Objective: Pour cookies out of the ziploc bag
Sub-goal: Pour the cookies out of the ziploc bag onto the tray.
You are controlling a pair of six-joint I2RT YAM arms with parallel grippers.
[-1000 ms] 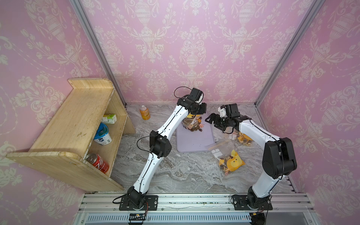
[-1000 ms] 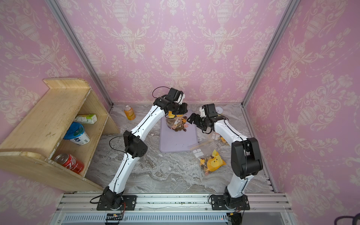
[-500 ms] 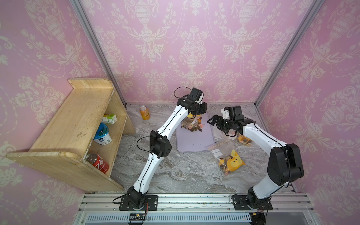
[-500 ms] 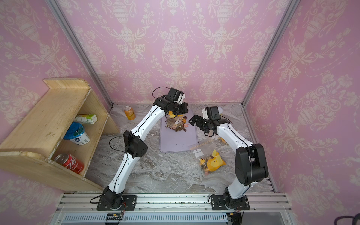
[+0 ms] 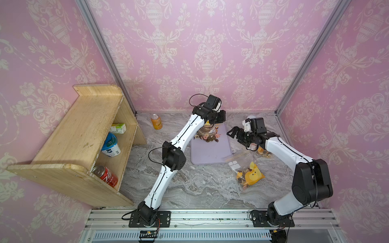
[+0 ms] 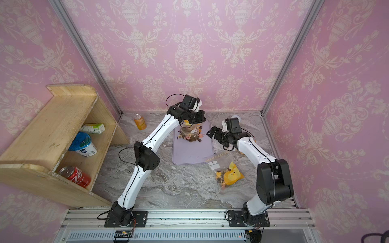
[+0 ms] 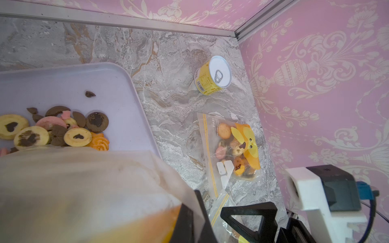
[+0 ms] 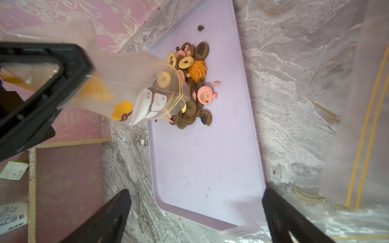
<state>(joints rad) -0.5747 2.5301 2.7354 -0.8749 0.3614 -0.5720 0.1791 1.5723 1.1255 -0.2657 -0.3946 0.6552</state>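
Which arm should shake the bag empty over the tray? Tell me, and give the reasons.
Left. The left jaws are shut on the ziploc bag, which hangs mouth-down over the cookies piled on the tray. The right jaws stand open and empty beside the tray.

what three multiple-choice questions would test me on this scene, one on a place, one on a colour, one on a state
1. The poured cookies lie: A on the wooden shelf; B on the lilac tray; C inside a red can.
2. The tall drink can standing on the marble table is: A blue; B green; C orange.
3. The right gripper is: A open and empty; B shut on a cookie; C shut on the tray's rim.

1 B: they are piled on the tray below the mouth of the upturned ziploc bag.
2 C: its side is plainly orange.
3 A: its jaws stand wide apart with nothing between them.
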